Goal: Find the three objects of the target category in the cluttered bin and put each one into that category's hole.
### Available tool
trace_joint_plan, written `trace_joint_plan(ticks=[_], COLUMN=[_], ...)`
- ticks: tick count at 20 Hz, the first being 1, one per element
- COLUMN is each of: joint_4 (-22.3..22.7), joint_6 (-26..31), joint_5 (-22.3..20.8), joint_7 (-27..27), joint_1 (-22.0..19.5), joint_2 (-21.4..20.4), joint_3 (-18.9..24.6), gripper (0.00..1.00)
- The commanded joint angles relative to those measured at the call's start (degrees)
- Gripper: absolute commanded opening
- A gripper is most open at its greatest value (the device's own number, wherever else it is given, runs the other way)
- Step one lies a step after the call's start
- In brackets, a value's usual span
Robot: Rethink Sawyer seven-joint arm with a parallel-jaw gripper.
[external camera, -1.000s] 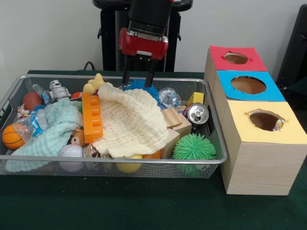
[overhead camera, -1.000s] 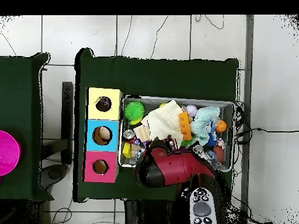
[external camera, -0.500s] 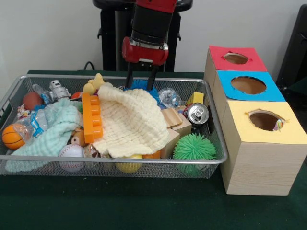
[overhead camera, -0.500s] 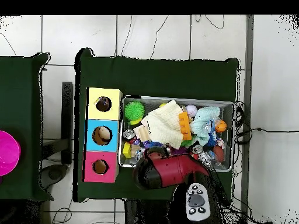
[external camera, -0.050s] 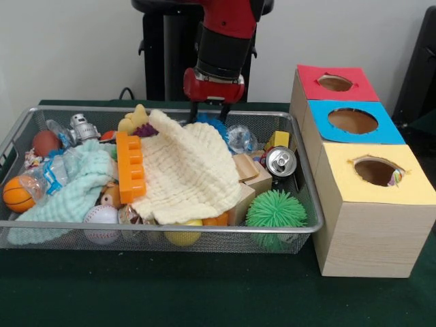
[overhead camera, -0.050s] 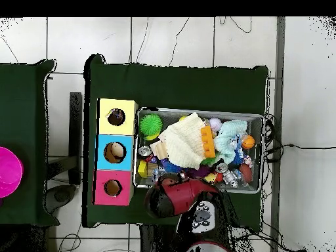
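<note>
Your gripper (external camera, -0.050s: pixel 210 109) is moving down at the top centre of the front view, closer to the wire bin (external camera, -0.050s: pixel 308 204) than a second ago, when its fingers hung over the cream cloth (external camera, -0.050s: pixel 187 174). The fingers are wide apart now, and nothing shows in them. The cloth is bunched up a bit higher. Nothing has left the bin, so no target looks delivered this pass. The three-hole box (external camera, -0.050s: pixel 354 122) is sitting at right, its yellow hole (external camera, -0.050s: pixel 376 170) showing something inside.

Cream cloth (external camera, -0.050s: pixel 187 174), spiky green ball (external camera, -0.050s: pixel 275 210)
</note>
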Motion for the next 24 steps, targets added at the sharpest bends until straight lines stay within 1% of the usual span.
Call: trace_joint_plan(ticks=[1,2,3,6,9,12,15,16,18,21,24], joint_4=[-1.7,-1.9,-2.1,-2.5,-2.8,-3.1,-4.2,-4.2,-4.9,-5.6,-6.5], joint_6=[-12.8,-14.6,-15.5,-15.1,-15.8,-16.5,-17.7,-17.9,-16.8,-14.3,-15.4], joint_5=[1.8,2.2,2.5,1.6,0.5,-2.2,-4.0,-4.9,-5.6,-6.7,-8.6], joint_7=[11.9,11.6,10.9,8.7,8.0,7.6,7.5,7.7,7.1,6.2,5.9], joint_1=[4.5,5.1,5.3,3.5,1.6,-2.0,-3.9,-5.1,-6.3,-8.9,-10.9], joint_2=[8.6,8.9,8.4,4.3,-0.1,-4.4,-6.8,-7.8,-9.5,-11.2,-11.3], joint_3=[-7.2,-8.6,-9.2,-7.6,-5.5,-0.5,2.9,4.7,6.9,10.9,13.8], gripper=[1.00,1.00,1.00,1.00,1.00,1.00,1.00,1.00,1.00,1.00,1.00])
